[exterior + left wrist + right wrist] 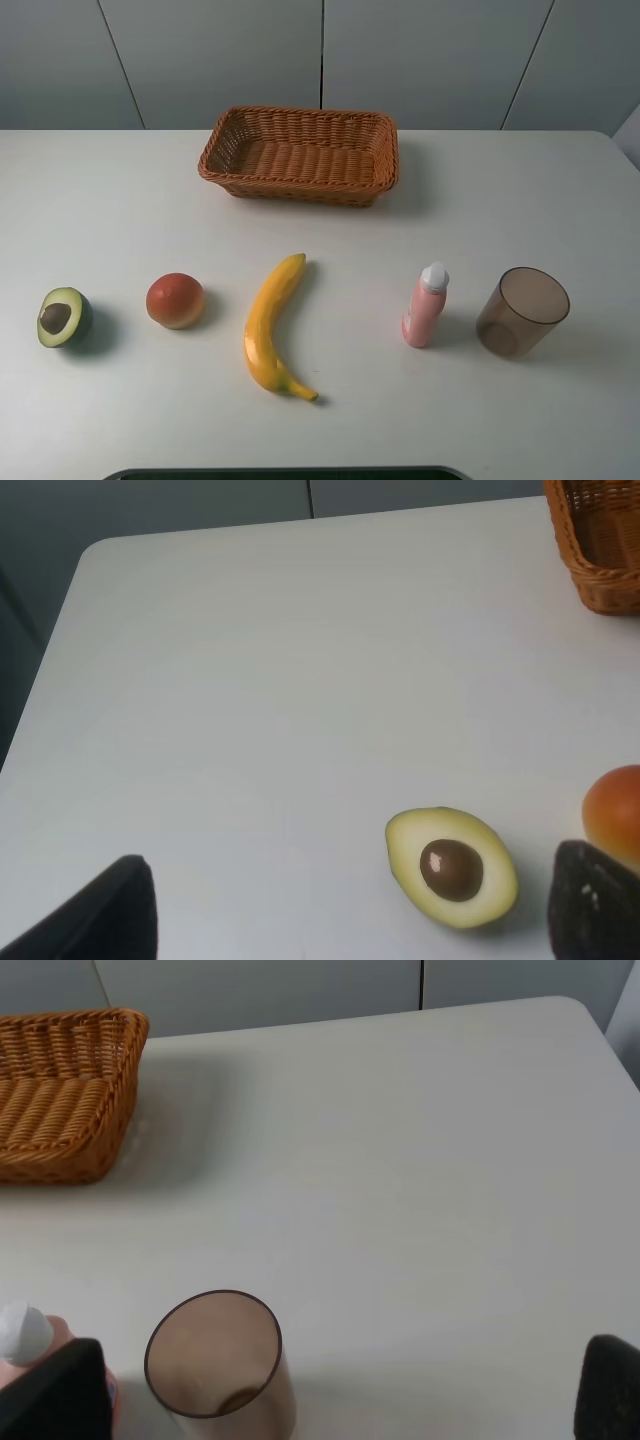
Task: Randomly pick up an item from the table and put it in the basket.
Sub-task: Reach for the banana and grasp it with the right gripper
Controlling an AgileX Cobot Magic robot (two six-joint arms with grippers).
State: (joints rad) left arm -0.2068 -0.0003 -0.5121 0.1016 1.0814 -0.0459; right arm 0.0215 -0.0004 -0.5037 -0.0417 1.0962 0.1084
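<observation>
There are two grippers, and both are spread wide and hold nothing. Of the left gripper (pixel 350 908) only two dark fingers (pixel 100 920) show, far apart, and the right gripper (pixel 335 1388) looks the same.

On the table (pixel 120 200) there are six things, one of each kind: one banana (pixel 270 325), one round red-orange fruit (pixel 175 300), one avocado half (pixel 64 316), one pink bottle (pixel 425 307), one brown cup (pixel 522 311) and one basket (pixel 300 190).

The avocado half lies cut face up, stone showing, between the left gripper's fingers and just ahead of their tips. The round fruit sits right behind one of those fingers, partly hidden by it. The cup stands upright and empty between the right gripper's fingers, close to one of them, and the bottle's white cap peeks out beside that same finger. The basket stands well ahead of both grippers, off to the inner side of each, and is empty.

The banana shows in neither wrist view. From the high camera it lies flat on the table, apart from everything, between the round fruit at the left gripper and the bottle at the right gripper, with its dark tip towards the arms and its other end towards the basket.

The table is plain white, matt, with rounded corners. Behind it runs a grey panelled wall (pixel 420 60) with thin dark seams.
</observation>
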